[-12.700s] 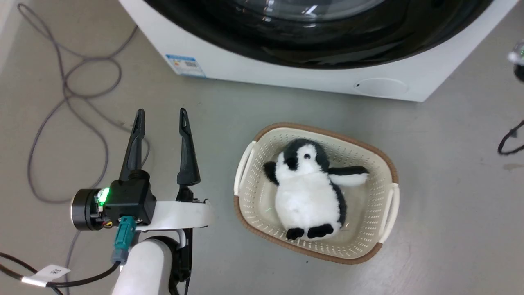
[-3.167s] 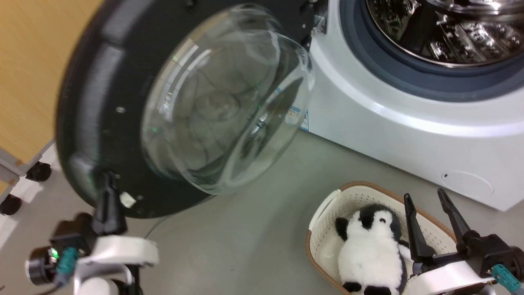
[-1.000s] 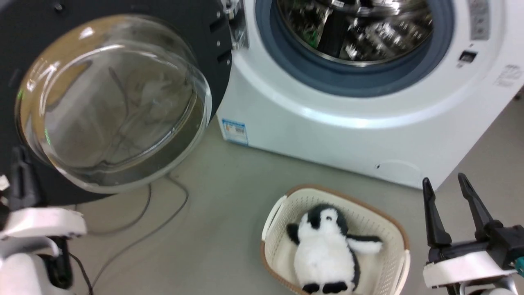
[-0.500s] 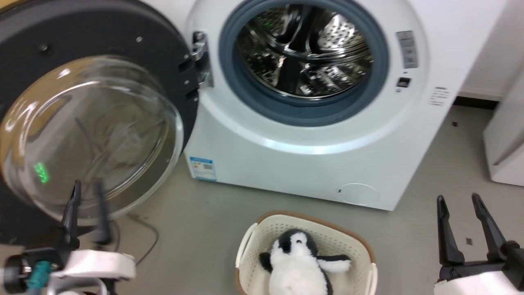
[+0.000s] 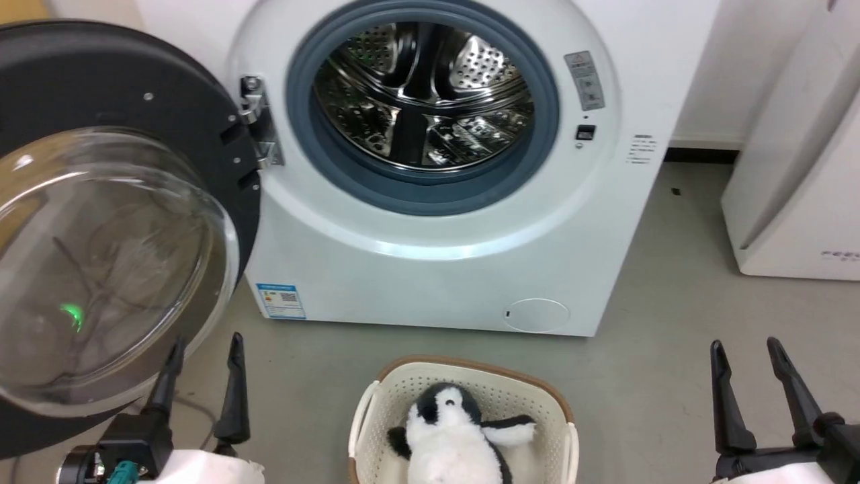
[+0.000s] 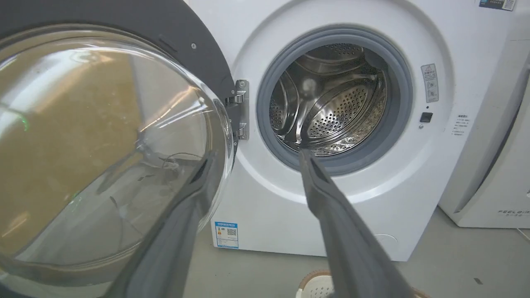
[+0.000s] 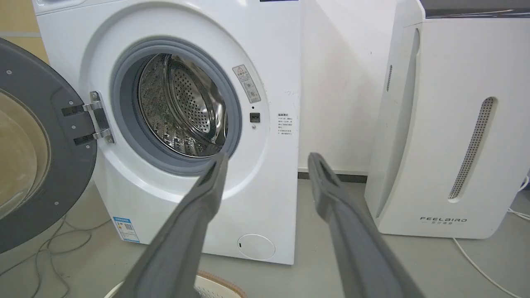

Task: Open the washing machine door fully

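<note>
The washing machine (image 5: 430,269) stands ahead, its steel drum (image 5: 423,94) and grey-blue gasket exposed. The washing machine door (image 5: 134,74) hangs on its left hinge, swung wide out, its glass bowl bulging toward me. That door (image 6: 103,136) fills the left half of the left wrist view and shows at the left edge as a dark ring (image 7: 37,165) in the right wrist view. My left gripper (image 5: 207,343) is open just below the door's lower rim, holding nothing. My right gripper (image 5: 744,346) is open at the lower right, apart from the machine. Both grippers (image 6: 256,157) (image 7: 269,156) point at the machine's front.
A cream basket (image 5: 470,366) holding a penguin plush (image 5: 457,437) sits on the floor between the grippers. A white slanted appliance (image 5: 799,168) stands right of the washer. Cables (image 7: 62,244) lie on the floor under the door.
The door went from shut to swung wide open at the left. My left gripper has risen a little and now sits below the door's edge. The head camera has risen and shifted.
</note>
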Controlling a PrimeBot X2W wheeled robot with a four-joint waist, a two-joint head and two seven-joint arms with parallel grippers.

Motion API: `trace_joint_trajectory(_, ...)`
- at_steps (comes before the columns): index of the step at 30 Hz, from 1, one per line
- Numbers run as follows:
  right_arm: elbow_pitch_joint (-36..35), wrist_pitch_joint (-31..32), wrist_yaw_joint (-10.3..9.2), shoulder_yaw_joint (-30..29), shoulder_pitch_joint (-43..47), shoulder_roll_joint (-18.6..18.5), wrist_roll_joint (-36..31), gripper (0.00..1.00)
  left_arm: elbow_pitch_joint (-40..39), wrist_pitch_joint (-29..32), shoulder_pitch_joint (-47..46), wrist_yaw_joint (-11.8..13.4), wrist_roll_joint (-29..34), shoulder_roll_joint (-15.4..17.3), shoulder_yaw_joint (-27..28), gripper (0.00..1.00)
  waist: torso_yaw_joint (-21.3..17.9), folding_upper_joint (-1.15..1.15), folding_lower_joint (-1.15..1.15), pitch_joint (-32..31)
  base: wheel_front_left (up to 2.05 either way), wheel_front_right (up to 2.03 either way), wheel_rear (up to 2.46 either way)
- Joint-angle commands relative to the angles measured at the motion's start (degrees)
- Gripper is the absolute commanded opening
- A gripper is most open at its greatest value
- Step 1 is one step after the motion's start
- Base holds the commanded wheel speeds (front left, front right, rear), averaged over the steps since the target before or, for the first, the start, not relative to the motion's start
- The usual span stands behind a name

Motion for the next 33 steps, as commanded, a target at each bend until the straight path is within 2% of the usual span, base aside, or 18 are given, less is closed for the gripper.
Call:
trace_joint_trajectory(1,0.1,-0.3,0.05,0.2,1.0,0.2,0.4,1.00,0.3,-0.3,0.9,0.3,0.2,0.0,-0.3,1.00,-1.0,0.00,0.01,0.1,0.00,0.00,0.00)
trace_joint_trajectory(15,2.1,-0.3,0.05,1.3,1.2,0.2,0.8,1.00,3.6,-0.3,2.5,3.1,-0.6,0.0,-3.9,1.00,-3.1,0.00,0.01,1.1,0.00,0.00,0.00)
trace_joint_trajectory(16,2.1,0.0,0.00,1.2,0.6,0.0,0.4,0.00,3.7,0.1,1.7,3.0,-0.2,-0.1,-3.9,0.00,-3.1,0.00,0.01,1.0,0.00,0.00,0.00)
trace_joint_trajectory(33,1.9,1.7,0.01,1.8,-0.1,0.0,-0.2,0.00,3.0,1.8,1.3,3.5,0.3,-0.1,-4.4,0.00,-3.3,0.00,0.02,1.0,0.00,0.00,0.00)
